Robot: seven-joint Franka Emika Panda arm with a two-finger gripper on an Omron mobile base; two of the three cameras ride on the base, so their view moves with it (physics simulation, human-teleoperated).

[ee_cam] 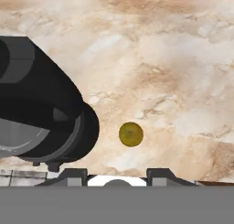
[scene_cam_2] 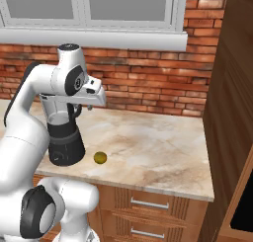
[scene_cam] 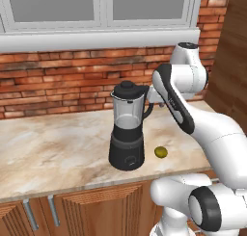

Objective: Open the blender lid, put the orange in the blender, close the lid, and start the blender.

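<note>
While capped, the blender shows black base — clear jar

Glossy white arm, dark joints, rounded links

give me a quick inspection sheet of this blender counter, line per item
surface: beige marble counter, wooden cabinets below
blender: upright on the counter, jar on its base
blender lid: on the jar
orange: on the counter right of the blender base, apart from it
clutter: nothing seen
gripper: above the counter beside the jar, looking down at the orange, holding nothing
cables: nothing seen
surroundings: brick wall, window above, wooden panel at right
</note>
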